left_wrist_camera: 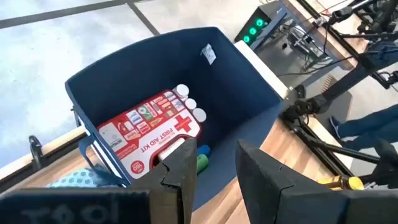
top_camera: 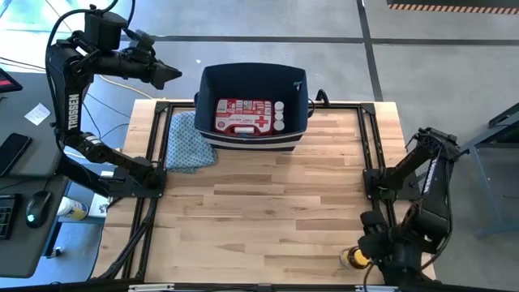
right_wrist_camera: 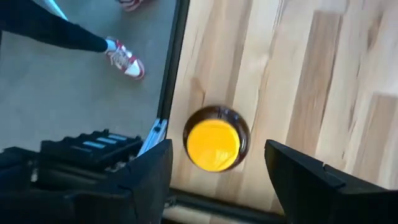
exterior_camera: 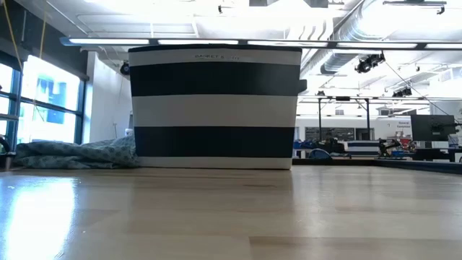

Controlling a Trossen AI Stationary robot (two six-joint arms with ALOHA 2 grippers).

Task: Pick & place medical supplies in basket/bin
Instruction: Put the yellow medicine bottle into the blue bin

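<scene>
My right gripper point(right_wrist_camera: 217, 180) hangs over the near right corner of the table point(top_camera: 268, 219), fingers spread wide and holding nothing. Straight below the gap between them stands the amber bottle point(right_wrist_camera: 216, 138), upright, its yellow cap facing up at me; neither finger touches it. It sits close to the black rail at the table's edge. Beyond that edge, on the floor, I catch a person's shoe and dark trouser leg.

My left gripper point(left_wrist_camera: 211, 171) is raised off the far left corner, fingers parted with a narrow gap and empty, pointing toward the basket point(top_camera: 212, 85). Ahead of my left fingers, inside that navy tub, lies the red first-aid kit point(left_wrist_camera: 149, 134), flat, lettered "FIRST AID KIT" with a red cross. Three small white bottles point(left_wrist_camera: 189, 104) line up along its far edge; a green cylinder point(left_wrist_camera: 202, 163) and a bit of blue beside it peek out just beyond my left fingertip.

The arm's upright link reads "TROSSEN". The patterned cloth point(top_camera: 188, 142) lies bunched against the basket's left side. Small print on the basket's rim is too fine to read.
</scene>
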